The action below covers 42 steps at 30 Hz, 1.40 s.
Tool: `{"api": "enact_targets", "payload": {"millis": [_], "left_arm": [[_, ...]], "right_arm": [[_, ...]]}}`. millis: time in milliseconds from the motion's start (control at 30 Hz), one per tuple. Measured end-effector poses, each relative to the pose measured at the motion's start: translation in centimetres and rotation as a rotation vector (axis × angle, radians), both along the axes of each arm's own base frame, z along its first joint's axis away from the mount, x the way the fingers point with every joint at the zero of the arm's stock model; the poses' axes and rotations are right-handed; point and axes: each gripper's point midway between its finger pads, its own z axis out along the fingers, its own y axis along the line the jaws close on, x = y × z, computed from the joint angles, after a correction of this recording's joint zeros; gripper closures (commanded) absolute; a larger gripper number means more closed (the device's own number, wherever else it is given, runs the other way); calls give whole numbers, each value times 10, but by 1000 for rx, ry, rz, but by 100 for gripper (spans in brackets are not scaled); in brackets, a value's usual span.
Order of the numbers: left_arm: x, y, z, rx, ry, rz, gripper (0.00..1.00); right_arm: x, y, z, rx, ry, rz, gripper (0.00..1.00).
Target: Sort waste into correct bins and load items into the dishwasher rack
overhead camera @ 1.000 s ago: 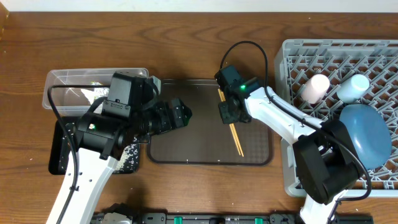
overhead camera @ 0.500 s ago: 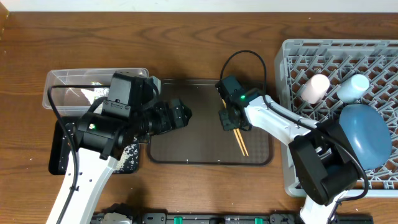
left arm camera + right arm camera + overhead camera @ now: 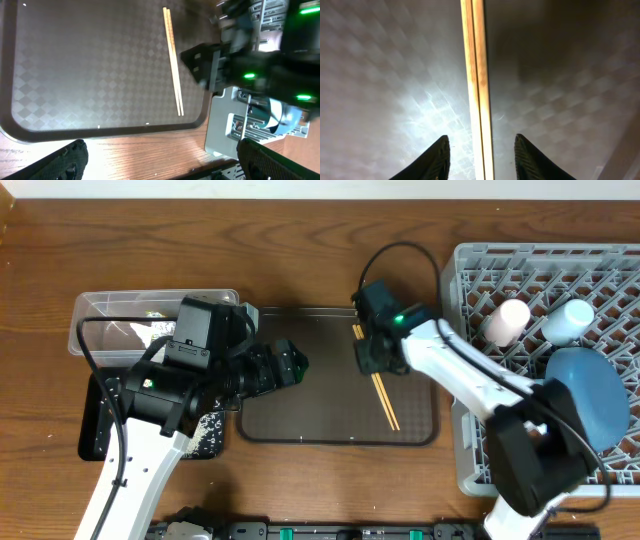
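Chopsticks [image 3: 384,404] on brown tray [image 3: 300,412] beside rack [image 3: 478,272]

A serving tray [image 3: 320,412] lies mid-bench [image 3: 250,250], with 2 chopsticks [image 3: 384,402] side by side on its right half. The right gripper [image 3: 368,362] hangs over their far part, 1 of its fingers [image 3: 427,160] on each side. A rack [image 3: 480,260] fills the right edge, holding 2 cups [image 3: 506,320] behind a bowl [image 3: 590,395]. By the left edge a tub [image 3: 110,310] sits behind a shallow tray [image 3: 95,435].
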Motion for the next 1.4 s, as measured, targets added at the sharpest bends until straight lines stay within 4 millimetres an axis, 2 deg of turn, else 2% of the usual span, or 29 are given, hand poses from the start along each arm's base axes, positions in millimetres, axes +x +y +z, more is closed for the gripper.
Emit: {"api": "enact_targets", "payload": {"millis": [100, 200, 400, 733, 1000, 1067, 1200, 1400], "left_arm": [[0, 0, 0, 0, 0, 0, 2], [0, 0, 0, 0, 0, 0, 2], [0, 0, 0, 0, 0, 0, 2], [0, 0, 0, 0, 0, 0, 2], [0, 0, 0, 0, 0, 0, 2], [0, 0, 0, 0, 0, 0, 2], [0, 0, 0, 0, 0, 0, 2], [0, 0, 0, 0, 0, 0, 2]], "right_arm": [[4, -5, 15, 13, -27, -17, 53], [4, -7, 15, 11, -22, -20, 53], [-2, -11, -1, 5, -12, -20, 53], [-25, -24, -47, -22, 33, -20, 53], [-28, -25, -54, -20, 30, -20, 54], [-27, -25, -54, -20, 30, -20, 59], [-27, -25, -54, -21, 28, -15, 77], [-28, -25, -54, -21, 29, -16, 87]]}}
